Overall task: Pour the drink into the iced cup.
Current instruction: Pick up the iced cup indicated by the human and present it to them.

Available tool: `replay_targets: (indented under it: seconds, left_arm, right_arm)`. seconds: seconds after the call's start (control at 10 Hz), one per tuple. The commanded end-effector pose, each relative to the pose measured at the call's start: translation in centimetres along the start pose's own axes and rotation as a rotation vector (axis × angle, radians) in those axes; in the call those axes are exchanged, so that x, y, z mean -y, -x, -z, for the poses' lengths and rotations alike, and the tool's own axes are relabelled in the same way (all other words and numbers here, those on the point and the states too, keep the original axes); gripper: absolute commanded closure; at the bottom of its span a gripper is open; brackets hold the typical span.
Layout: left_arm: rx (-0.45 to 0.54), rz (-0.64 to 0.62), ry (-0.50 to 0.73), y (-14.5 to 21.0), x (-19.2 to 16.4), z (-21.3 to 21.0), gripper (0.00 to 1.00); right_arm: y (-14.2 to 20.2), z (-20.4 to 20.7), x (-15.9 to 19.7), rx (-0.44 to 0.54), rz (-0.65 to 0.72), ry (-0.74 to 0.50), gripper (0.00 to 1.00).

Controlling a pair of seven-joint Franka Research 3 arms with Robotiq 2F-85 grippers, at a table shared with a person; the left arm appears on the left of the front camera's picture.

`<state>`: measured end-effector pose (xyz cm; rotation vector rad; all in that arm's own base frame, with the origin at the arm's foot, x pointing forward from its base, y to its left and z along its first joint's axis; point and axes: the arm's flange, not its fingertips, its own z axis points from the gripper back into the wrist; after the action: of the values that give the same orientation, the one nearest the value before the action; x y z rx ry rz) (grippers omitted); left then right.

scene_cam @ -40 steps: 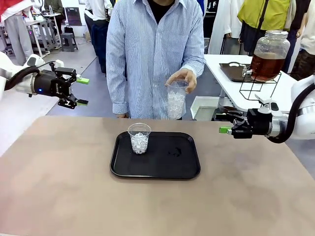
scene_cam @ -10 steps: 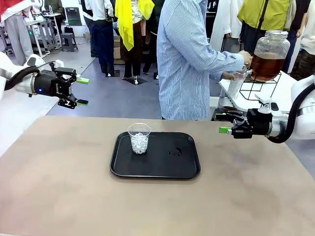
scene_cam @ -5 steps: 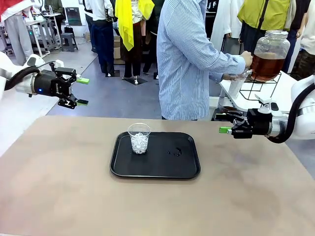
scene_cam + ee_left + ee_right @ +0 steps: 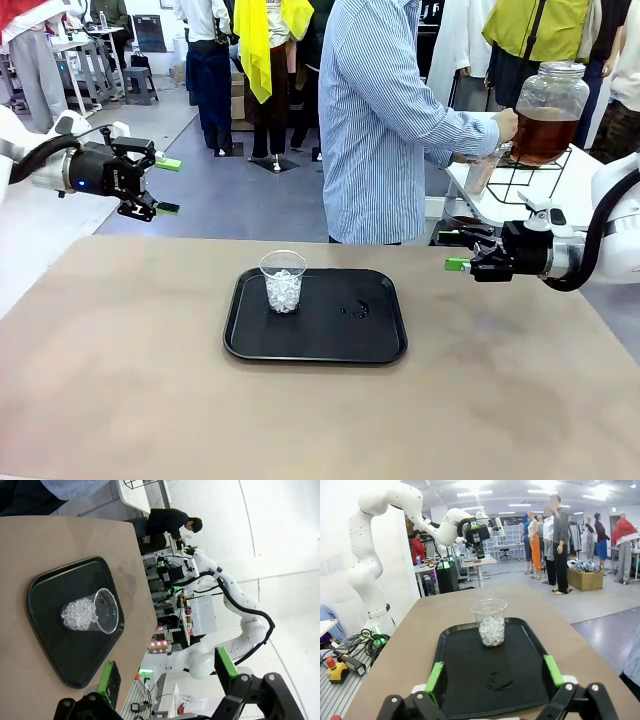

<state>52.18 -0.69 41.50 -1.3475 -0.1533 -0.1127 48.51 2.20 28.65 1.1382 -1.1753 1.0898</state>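
Iced cup (image 4: 283, 282) upright near left edge of tray (image 4: 380, 345), mid-table (image 4: 120, 380); tray's right half bare except wet spots. Left gripper (image 4: 167, 186) above far left table edge, jaws apart, empty. Right gripper (image 4: 450, 251) over far right edge, jaws apart, empty. Drink (image 4: 540, 135) in jar (image 4: 552, 85) on side table (image 4: 440, 125); a person holds 1 more cup (image 4: 480, 172) at its tap.

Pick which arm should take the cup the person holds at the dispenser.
Right, probably. The right gripper, open, hovers at the table's right edge, near the cup at the dispenser. The left gripper, also open, hangs off the far-left corner.
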Motion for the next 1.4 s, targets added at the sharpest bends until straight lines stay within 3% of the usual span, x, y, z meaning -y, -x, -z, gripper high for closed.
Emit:
replay_targets:
  seconds: [0.0,1.3]
  left_arm:
    - [0.005,0.002,-0.004,0.26,0.22,0.04,0.0]
    - [0.005,0.002,-0.004,0.26,0.22,0.04,0.0]
  right_arm:
    - [-0.34,0.2,0.23,-0.003,-0.008,-0.003,0.0]
    - [-0.34,0.2,0.23,-0.003,-0.008,-0.003,0.0]
